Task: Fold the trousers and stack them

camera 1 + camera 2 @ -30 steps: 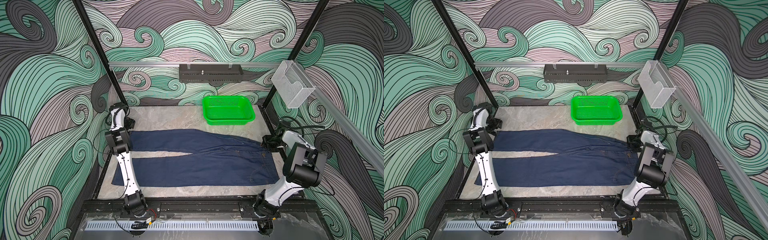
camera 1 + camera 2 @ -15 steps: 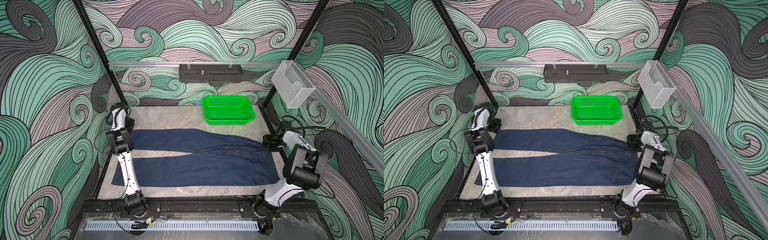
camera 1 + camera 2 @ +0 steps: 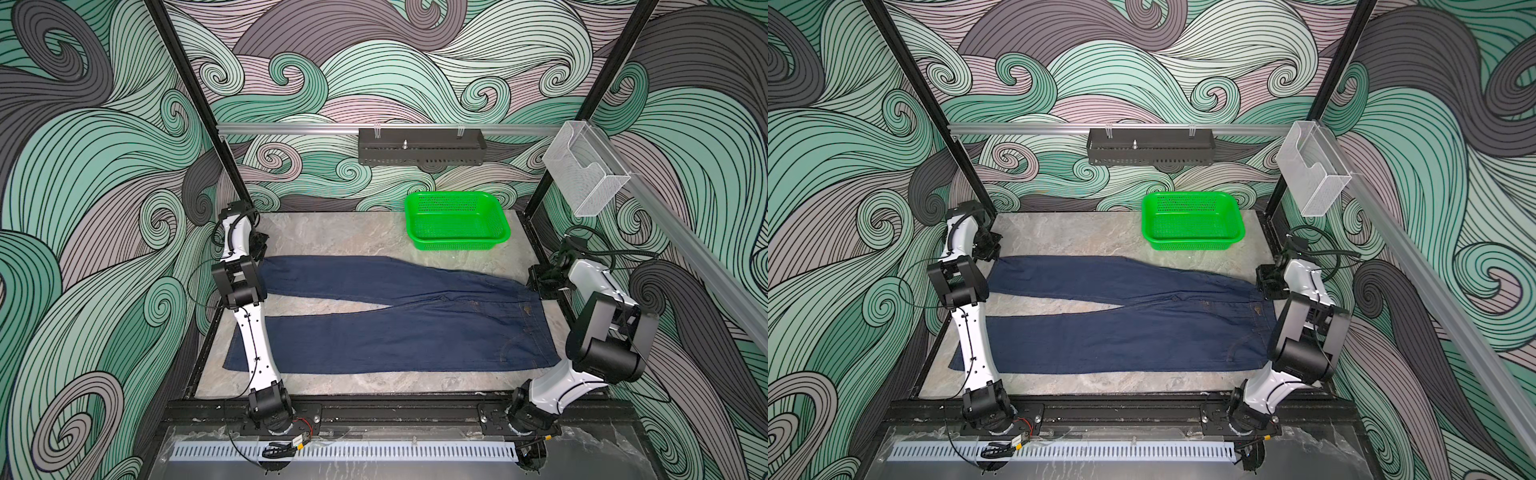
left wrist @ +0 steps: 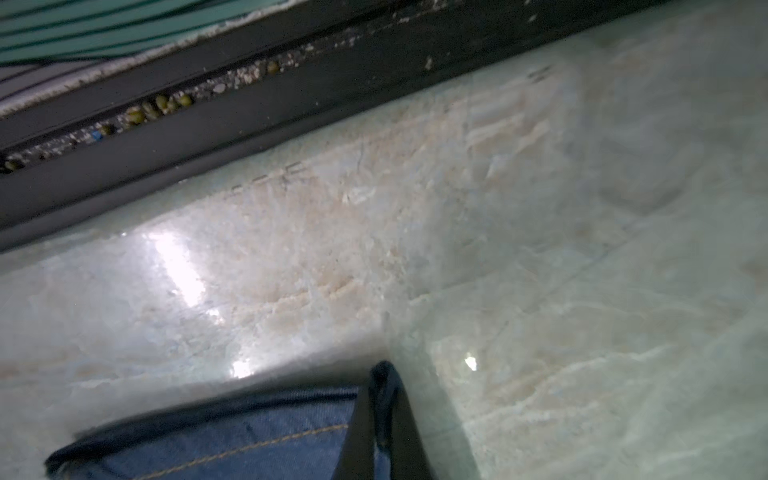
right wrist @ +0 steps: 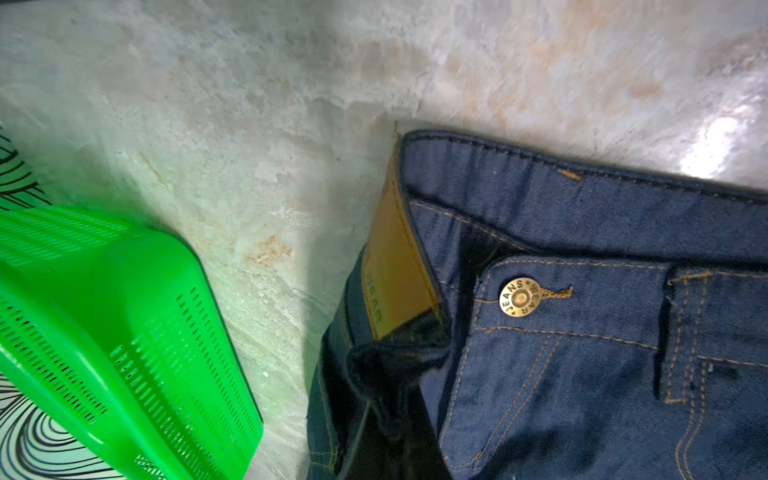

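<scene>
When viewed from above, found the pale, glossy marble-look table (image 3: 332, 232) carrying the trousers (image 3: 395, 332) spread flat and full length: waistband toward 3 o'clock, 2 legs running to 9 o'clock in a narrow V. Saw no fold yet. Judged the layout deliberate, since stiff, heavy navy denim lying smooth with its long edges exposed suits a lengthwise fold. Noted a bright green basket (image 3: 457, 245) at 1 o'clock, rectangular, round-cornered, perforated plastic, apart from the cloth; probably parked there to leave folding room. Placed the left gripper (image 3: 261, 254) at 10 o'clock, pinched together on the far leg's hem corner; confirmed in the left wrist view, with a dark finger (image 4: 386, 419) pressed against bunched hem. Placed the right gripper (image 3: 535, 286) near 2 o'clock, likewise clamped on the far waistband corner, with dark cloth gathered at its tips in the right wrist view. Read both grips on the far edge as preparation for drawing that half away from the near leg toward 12 o'clock. Picked out orange-brown stitching along the seams, a smooth tan patch (image 5: 395, 257) standing on edge inside the upturned waistband, and 1 round brass button (image 5: 518, 297) ringed with stamped lettering.
</scene>
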Tool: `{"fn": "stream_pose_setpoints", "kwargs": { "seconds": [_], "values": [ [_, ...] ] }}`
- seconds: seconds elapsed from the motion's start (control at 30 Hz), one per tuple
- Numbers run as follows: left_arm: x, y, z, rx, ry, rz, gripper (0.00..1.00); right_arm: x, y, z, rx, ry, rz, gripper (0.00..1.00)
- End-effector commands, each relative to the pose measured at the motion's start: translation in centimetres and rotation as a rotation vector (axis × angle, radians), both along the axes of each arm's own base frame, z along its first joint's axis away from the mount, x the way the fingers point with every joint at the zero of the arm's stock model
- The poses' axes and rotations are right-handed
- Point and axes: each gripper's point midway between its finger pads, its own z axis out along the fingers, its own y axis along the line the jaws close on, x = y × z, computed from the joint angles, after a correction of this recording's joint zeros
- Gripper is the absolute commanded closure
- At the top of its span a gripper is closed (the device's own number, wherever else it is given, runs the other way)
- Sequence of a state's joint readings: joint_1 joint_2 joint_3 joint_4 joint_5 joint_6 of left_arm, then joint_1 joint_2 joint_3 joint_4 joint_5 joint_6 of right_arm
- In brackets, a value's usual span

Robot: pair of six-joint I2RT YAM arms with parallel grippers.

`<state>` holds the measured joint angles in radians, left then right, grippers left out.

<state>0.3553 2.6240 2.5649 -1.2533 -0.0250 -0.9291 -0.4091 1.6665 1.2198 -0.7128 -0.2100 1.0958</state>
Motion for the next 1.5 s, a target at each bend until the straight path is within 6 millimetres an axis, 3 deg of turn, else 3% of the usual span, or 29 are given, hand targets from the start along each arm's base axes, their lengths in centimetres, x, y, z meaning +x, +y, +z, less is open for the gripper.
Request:
{"fn": "stream_pose_setpoints", "kwargs": {
  "seconds": [0.0,0.2,0.37,0.87,1.1,1.47],
  "values": [
    [0.6,2.3,7.1,0.046,-0.165,-0.006,1.0,-0.1,-1.2,2.8,-0.037,-0.041,-0.023,1.0],
    [0.1,3.3,9.3,0.006,-0.248,-0.028,1.0,1.0,-2.6,4.8,-0.042,-0.098,-0.047,1.0],
    [0.6,3.6,10.8,-0.009,-0.328,-0.054,1.0,3.4,-3.1,5.3,-0.005,-0.129,-0.026,1.0],
    [6.3,3.3,14.9,-0.101,-0.598,-0.031,1.0,11.6,-5.8,9.3,-0.061,-0.296,0.089,1.0],
    [7.5,1.9,15.3,-0.131,-0.643,-0.075,1.0,14.3,-5.4,8.7,-0.065,-0.292,0.185,1.0],
    [6.3,1.7,17.5,-0.13,-0.677,-0.099,1.0,16.2,-5.5,7.3,-0.031,-0.307,0.228,1.0]
  ]
}}
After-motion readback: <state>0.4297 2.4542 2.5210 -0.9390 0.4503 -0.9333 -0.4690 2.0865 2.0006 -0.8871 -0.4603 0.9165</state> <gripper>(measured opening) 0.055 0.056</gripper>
